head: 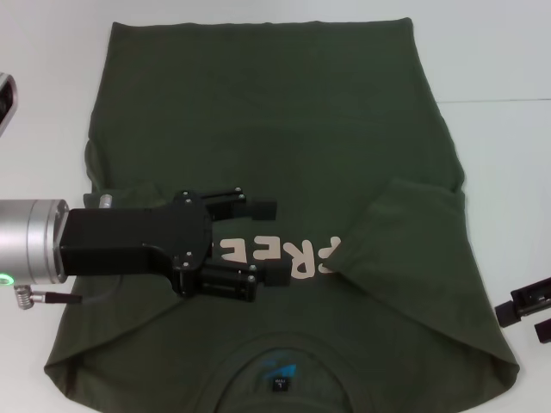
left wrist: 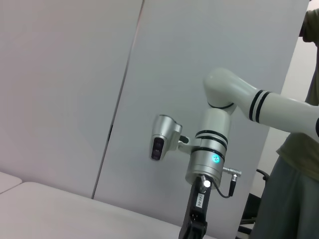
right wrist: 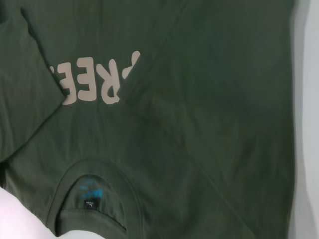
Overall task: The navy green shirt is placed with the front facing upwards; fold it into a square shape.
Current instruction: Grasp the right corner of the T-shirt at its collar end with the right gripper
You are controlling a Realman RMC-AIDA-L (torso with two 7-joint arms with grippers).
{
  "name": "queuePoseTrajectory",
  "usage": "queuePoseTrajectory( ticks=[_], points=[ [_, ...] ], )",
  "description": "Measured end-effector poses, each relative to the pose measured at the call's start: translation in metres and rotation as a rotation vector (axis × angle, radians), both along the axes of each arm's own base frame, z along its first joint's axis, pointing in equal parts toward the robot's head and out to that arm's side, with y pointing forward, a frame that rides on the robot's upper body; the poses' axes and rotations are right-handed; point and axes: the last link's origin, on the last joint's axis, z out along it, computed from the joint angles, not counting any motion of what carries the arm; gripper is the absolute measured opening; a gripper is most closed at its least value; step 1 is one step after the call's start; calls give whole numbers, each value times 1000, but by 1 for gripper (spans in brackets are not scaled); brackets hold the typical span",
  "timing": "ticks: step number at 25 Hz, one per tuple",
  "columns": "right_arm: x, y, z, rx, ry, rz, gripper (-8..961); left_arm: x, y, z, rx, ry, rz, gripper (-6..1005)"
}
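Left gripper (head: 269,241) is hovering over the shirt (head: 275,112) chest, fingers spread wide, holding nothing, partly covering the pink lettering (head: 297,255). Shirt is lying flat on the white table (head: 499,77), collar (head: 284,366) toward the robot, both sleeves folded inward. Right gripper (head: 527,311) is sitting at the table's right edge; it is open.

Left gripper (head: 269,240) reaching in level from the left edge on a silver wrist, black body horizontal, fingers (head: 263,207) spread wide apart, pointing right. Right gripper (head: 527,308) low at the right edge, only black finger ends showing, jaws open.
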Motion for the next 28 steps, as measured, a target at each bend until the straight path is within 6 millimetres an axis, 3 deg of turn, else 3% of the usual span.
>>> queuePoseTrajectory(
  ticks=[6, 12, 28],
  points=[
    [11, -5, -6, -16, 22, -62, 852, 0, -1, -1, -1, -2, 3, 937],
    [28, -11, -6, -11, 39, -130, 696, -1, -1, -3, -10, -8, 9, 937],
    [49, -14, -13, 30, 50, -208, 716, -2, 0, -5, -9, -10, 22, 936]
  ],
)
